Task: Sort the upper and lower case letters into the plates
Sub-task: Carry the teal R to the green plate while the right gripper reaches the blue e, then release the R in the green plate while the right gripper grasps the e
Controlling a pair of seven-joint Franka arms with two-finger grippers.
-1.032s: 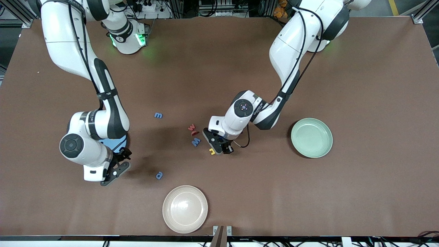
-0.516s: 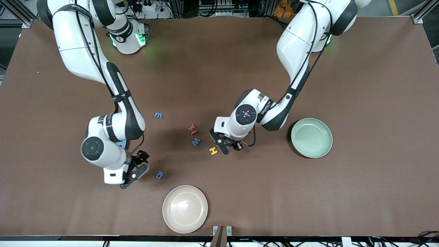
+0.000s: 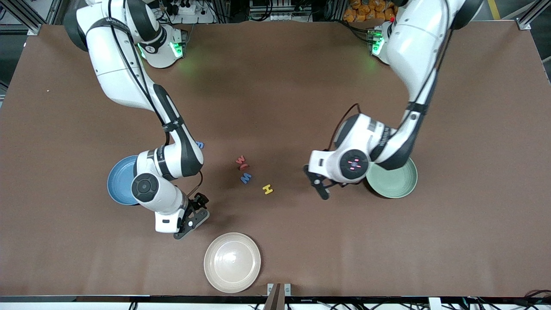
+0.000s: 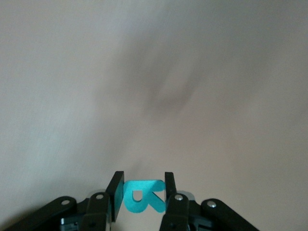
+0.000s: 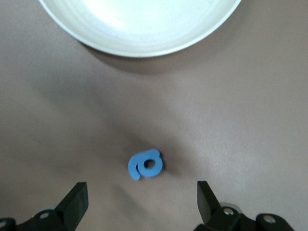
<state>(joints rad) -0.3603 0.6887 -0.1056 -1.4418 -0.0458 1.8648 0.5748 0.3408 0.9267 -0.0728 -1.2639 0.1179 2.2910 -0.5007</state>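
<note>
Front view: my left hand (image 3: 320, 188) hangs over the desk (image 3: 275, 77) beside the pale green plate (image 3: 398, 183); the sky blue plate (image 3: 118, 183) sits under my right arm.
Left wrist view: fingers clamp 1 teal letter (image 4: 142, 196).
Right wrist view: fingers spread wide over 1 blue letter (image 5: 145, 164), near the cream plate (image 5: 139, 26).

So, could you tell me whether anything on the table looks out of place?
Only the cream plate: it sits by the table's edge nearest the front camera, empty and unneeded, while the blue plate and green plate serve.

table (image 3: 275, 86): matt brown; cream plate (image 3: 232, 262): glossy; arms (image 3: 112, 64): glossy white plastic
</note>
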